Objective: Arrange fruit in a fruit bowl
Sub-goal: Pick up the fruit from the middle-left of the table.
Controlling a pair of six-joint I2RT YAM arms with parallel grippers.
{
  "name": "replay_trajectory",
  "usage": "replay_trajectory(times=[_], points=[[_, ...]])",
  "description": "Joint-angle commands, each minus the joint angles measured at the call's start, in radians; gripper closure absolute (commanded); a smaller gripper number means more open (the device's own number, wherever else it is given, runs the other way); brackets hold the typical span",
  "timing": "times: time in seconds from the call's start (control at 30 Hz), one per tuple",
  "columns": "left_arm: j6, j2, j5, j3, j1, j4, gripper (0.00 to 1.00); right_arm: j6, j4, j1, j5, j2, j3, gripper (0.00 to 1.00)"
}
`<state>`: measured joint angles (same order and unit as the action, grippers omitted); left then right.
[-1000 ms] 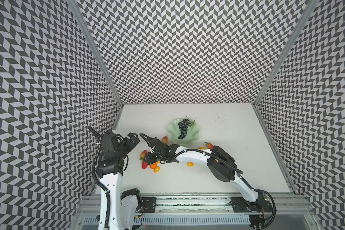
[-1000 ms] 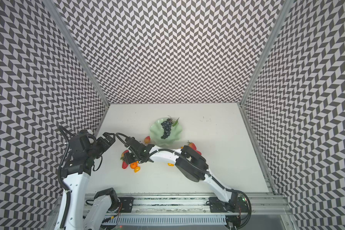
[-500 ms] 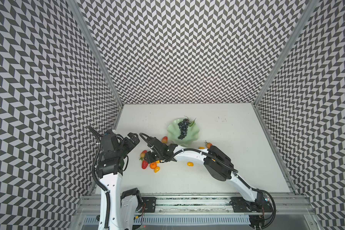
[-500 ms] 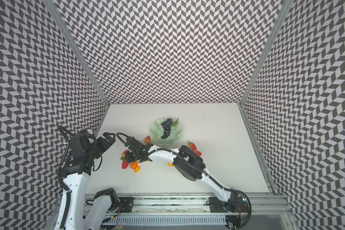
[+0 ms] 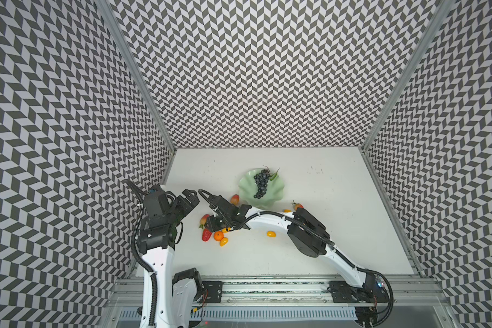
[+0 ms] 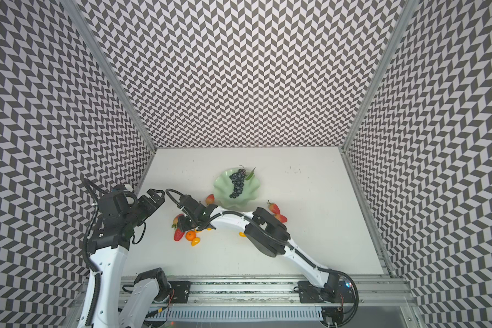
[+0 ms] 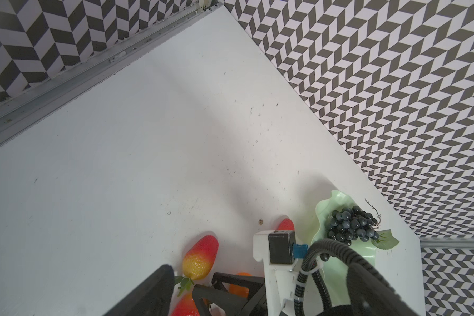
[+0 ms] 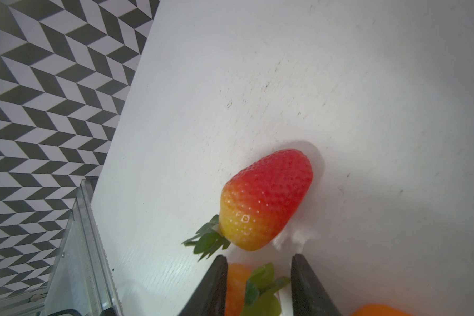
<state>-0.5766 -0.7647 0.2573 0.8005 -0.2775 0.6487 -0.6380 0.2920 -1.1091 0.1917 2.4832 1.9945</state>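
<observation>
At the right gripper: straddling a leafy orange fruit, fingers apart; cannot tell whether pinching. Just beyond, a strawberry lying on the table, unmoved. Since a second ago, only a slight leftward swing of the right elbow. At the left gripper: hovering as before near the wall; spread or pressed together, cannot tell. Farther out, grapes in the bowl, strawberry just beside its rim.

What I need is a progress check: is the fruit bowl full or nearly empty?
Nearly empty: the fruit bowl holds only the grape bunch; a strawberry and a tangerine lie outside it.
</observation>
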Motion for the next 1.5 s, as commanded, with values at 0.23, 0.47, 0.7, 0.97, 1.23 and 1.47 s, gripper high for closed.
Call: replay_trajectory(times=[0.23, 0.47, 0.7, 0.97, 1.23, 1.47], points=[[0.010, 0.009, 0.004, 0.017, -0.006, -0.003, 0.00, -0.011, -0.021, 0.004, 0.015, 0.016, 0.029, 0.76], [0.011, 0.011, 0.003, 0.016, -0.006, -0.004, 0.00, -0.011, -0.023, 0.005, 0.015, 0.010, 0.025, 0.88], [0.018, 0.013, 0.011, 0.016, -0.006, -0.007, 0.00, -0.012, -0.043, 0.005, 0.029, -0.023, 0.007, 0.97], [0.032, 0.015, 0.074, 0.007, -0.002, -0.036, 0.00, -0.006, -0.056, 0.006, 0.046, -0.130, -0.037, 1.00], [0.059, 0.015, 0.111, 0.018, 0.025, -0.056, 0.00, 0.007, -0.150, 0.012, 0.020, -0.336, -0.240, 1.00], [0.083, 0.008, 0.185, 0.003, 0.074, -0.121, 0.00, 0.074, -0.259, 0.018, -0.065, -0.576, -0.508, 1.00]])
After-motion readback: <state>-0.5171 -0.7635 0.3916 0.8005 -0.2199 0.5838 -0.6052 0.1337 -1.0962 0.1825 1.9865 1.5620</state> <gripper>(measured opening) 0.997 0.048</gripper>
